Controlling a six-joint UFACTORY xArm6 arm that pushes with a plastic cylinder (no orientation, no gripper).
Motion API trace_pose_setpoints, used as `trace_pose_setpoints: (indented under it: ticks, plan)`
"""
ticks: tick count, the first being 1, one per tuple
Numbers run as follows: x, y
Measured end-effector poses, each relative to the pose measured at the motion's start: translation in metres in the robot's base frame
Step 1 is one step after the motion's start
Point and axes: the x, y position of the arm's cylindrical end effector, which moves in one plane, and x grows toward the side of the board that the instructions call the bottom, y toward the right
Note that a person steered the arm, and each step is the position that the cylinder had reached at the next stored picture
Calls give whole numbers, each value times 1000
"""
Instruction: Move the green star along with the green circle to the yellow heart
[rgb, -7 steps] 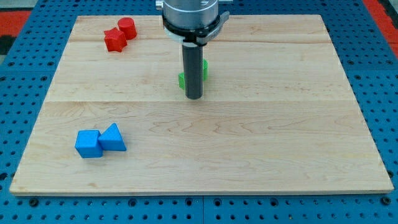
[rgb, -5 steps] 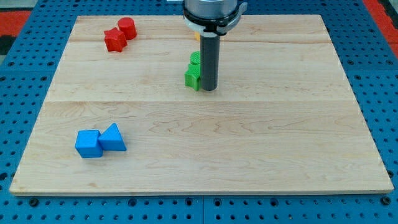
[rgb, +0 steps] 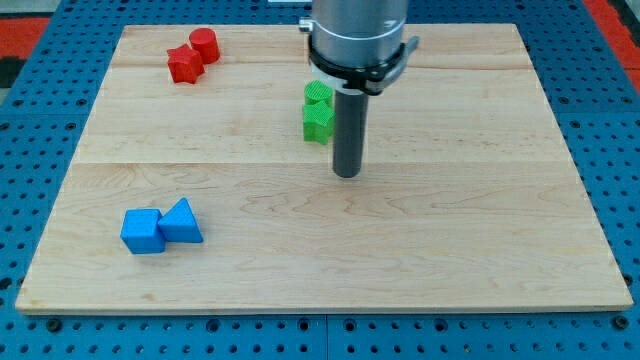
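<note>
The green star (rgb: 317, 122) lies near the board's middle top, touching the green circle (rgb: 318, 94) just above it. My tip (rgb: 346, 174) rests on the board below and to the right of the green star, a short gap apart from it. The yellow heart is hidden behind the arm's body near the view's top.
A red star (rgb: 183, 65) and a red cylinder (rgb: 204, 44) sit together at the top left. A blue cube (rgb: 142, 231) and a blue triangle (rgb: 181, 221) touch at the lower left. The wooden board (rgb: 480, 250) lies on a blue pegboard.
My tip moved right past the green blocks, then down and right away from them. The green star and circle shifted slightly right and are now in full view.
</note>
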Motion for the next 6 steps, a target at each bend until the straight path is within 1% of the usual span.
trace_pose_setpoints:
  ticks: [3, 4, 6]
  plan:
    - [-59, -38]
    - [-81, -42]
    - [-110, -32]
